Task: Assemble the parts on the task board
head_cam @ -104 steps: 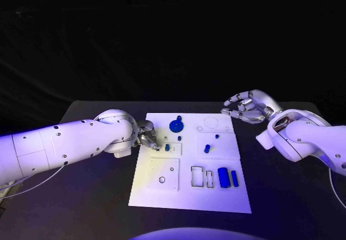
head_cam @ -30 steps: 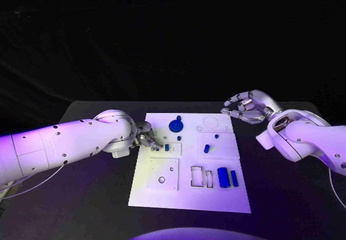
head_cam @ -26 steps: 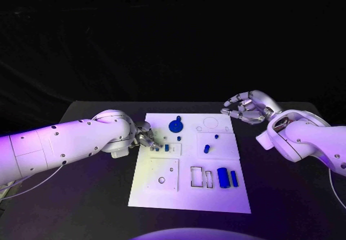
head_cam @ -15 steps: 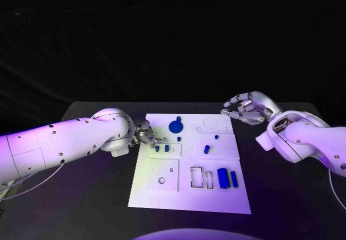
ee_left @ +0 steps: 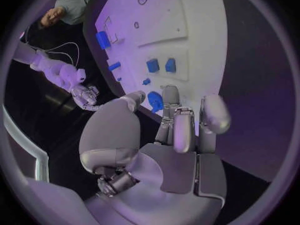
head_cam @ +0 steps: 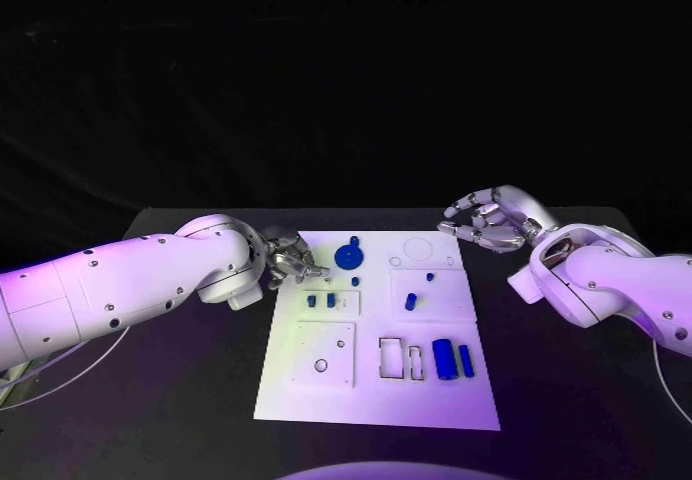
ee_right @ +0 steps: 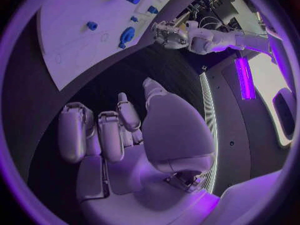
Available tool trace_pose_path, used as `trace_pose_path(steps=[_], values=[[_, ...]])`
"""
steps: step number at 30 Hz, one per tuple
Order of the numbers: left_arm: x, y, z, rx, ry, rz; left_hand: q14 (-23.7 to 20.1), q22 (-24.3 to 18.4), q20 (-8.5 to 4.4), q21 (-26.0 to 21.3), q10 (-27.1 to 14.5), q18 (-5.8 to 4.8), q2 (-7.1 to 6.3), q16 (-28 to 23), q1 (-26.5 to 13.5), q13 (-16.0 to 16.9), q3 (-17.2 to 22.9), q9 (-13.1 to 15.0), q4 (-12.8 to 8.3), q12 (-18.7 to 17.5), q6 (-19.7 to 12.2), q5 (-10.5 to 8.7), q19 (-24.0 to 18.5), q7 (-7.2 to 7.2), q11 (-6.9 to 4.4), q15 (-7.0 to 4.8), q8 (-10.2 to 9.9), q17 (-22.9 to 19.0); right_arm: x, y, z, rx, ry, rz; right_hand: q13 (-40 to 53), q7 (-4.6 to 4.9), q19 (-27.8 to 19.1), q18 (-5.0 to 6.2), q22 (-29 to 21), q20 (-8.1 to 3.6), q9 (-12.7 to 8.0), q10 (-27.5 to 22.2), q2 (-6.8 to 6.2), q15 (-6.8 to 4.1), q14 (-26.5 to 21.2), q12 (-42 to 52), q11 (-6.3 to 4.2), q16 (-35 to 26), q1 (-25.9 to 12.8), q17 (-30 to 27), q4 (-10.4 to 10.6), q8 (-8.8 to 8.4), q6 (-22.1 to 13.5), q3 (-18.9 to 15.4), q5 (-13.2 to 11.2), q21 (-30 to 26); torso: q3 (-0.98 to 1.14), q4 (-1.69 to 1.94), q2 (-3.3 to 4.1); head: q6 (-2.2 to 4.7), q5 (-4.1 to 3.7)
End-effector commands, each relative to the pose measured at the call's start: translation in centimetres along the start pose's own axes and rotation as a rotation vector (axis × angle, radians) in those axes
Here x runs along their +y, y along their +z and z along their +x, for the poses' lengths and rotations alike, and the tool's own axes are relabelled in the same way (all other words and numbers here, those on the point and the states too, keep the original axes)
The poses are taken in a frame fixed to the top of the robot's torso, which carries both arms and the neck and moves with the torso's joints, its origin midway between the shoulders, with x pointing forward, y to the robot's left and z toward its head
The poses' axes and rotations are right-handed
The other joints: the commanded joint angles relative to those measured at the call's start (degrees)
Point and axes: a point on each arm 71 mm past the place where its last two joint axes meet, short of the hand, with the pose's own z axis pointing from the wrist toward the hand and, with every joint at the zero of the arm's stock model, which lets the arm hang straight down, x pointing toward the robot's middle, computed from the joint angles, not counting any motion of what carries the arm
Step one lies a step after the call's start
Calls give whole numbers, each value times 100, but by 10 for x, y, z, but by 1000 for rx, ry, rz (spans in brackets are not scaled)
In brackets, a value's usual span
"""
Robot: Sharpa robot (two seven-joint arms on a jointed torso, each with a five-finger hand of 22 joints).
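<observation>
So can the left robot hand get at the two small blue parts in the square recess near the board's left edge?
Probably yes. The left robot hand hovers just beyond the two small blue parts, holding nothing, and nothing lies between them on the task board.

The left hand [head_cam: 293,262] is hovering at the task board's [head_cam: 378,400] far left corner, crowding the round blue part [head_cam: 348,256] just beside it. The right hand [head_cam: 488,222] is hanging beyond the far right corner. Between them, the board's near half is lying open around the two blue bars [head_cam: 453,359].
</observation>
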Motion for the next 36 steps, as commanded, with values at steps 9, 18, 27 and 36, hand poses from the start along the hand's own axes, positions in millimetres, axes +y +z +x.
trace_pose_path(steps=[9,18,27,36], values=[[-62,-2,11,-258,224,606,-1065,-924,287,-986,-707,146,-389,-908,1619,-1350,922,-1074,-649,-1458,-22,-36,-518,223,276,229,-915,-1467,4,0,2,6,-4,-41,-133,2,-92,136,561,-6,-21,-169,66,-65,321,-142,-22,-77,173,366,-64,82,-34,75,80,-108,-8,-2,18,100,-108],[-70,11,30,-199,480,599,-516,-350,347,-463,-768,82,-537,-276,1536,-2060,748,-1557,-708,-2219,302,-38,-139,199,358,318,-1345,-1082,6,0,4,10,-9,-51,-153,2,-102,140,549,-7,-23,-187,67,-66,316,-159,-23,-88,192,345,-67,86,-35,86,84,-127,-1,7,13,105,-110],[-75,25,40,-140,612,520,172,1088,340,712,-581,-162,-536,420,1565,-2480,647,-1804,-768,-2621,525,-42,643,158,342,291,-1611,-315,6,0,5,11,-11,-53,-155,2,-104,141,546,-8,-24,-188,67,-66,315,-160,-23,-89,196,344,-67,87,-36,88,86,-132,-3,-7,22,99,-108],[-76,36,44,-112,664,458,315,1381,343,948,-492,-213,-509,518,1560,-2564,581,-1851,-762,-2679,647,-39,810,168,338,282,-1651,-214,7,0,5,10,-12,-54,-149,2,-103,140,548,-8,-24,-182,68,-66,315,-155,-23,-89,199,344,-66,89,-36,91,91,-130,-2,-3,17,77,-117]])
